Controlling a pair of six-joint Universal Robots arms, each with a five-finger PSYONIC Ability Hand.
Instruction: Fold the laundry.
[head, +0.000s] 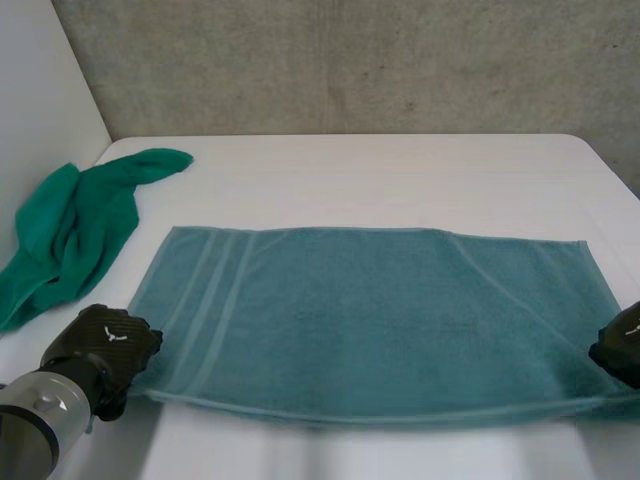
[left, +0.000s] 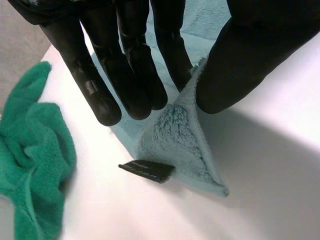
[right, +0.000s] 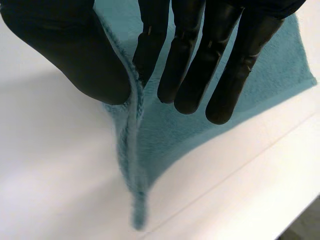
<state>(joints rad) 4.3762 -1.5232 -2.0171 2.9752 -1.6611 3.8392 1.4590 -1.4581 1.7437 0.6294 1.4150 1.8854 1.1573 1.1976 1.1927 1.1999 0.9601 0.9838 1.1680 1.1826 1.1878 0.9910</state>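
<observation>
Teal towel (head: 370, 320) lies spread, no fold made; left hand (head: 105, 345) pinches its lower-left corner; right hand (head: 622, 350) pinches lower-right; green cloth (head: 70, 235), upper left, untouched.

The white table (head: 400, 170) bears a spread teal towel (head: 380, 320) and a crumpled green cloth (head: 80, 230).

one teal towel (head: 380, 320), one green cloth (head: 75, 235), two hands (head: 105, 345) (head: 625, 350).

- Bright, even light covers the white surface (head: 400, 170).
- A soft grey shadow runs along the near edge of the towel (head: 380, 310).
- The grey wall (head: 350, 60) behind looks dimmer than the surface.
</observation>
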